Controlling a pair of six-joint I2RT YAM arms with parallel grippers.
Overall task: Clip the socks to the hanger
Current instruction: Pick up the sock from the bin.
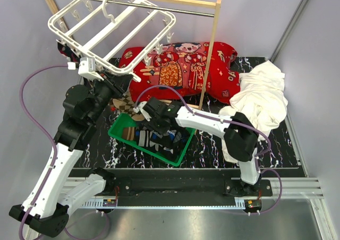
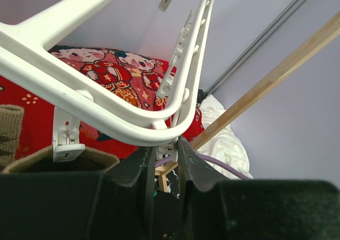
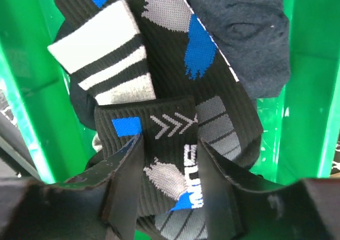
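Note:
The white hanger (image 1: 111, 22) hangs tilted at the back left, with small clips dangling from its rim. My left gripper (image 2: 166, 144) is raised under its near corner, jaws closed on one white clip (image 2: 171, 146); it also shows in the top view (image 1: 118, 82). Brown-tan argyle socks (image 1: 121, 103) hang from the hanger. My right gripper (image 3: 169, 142) is down in the green bin (image 1: 178, 156), open, its fingers straddling a black sock (image 3: 172, 128) with grey chevrons and blue patches. Striped and navy socks (image 3: 106, 54) lie around it.
A wooden rack with a metal rod (image 1: 211, 54) stands across the back. A large red printed cloth (image 1: 180, 65) lies behind the bin and a big white cloth (image 1: 263, 94) at the right. A purple cable loops at the left.

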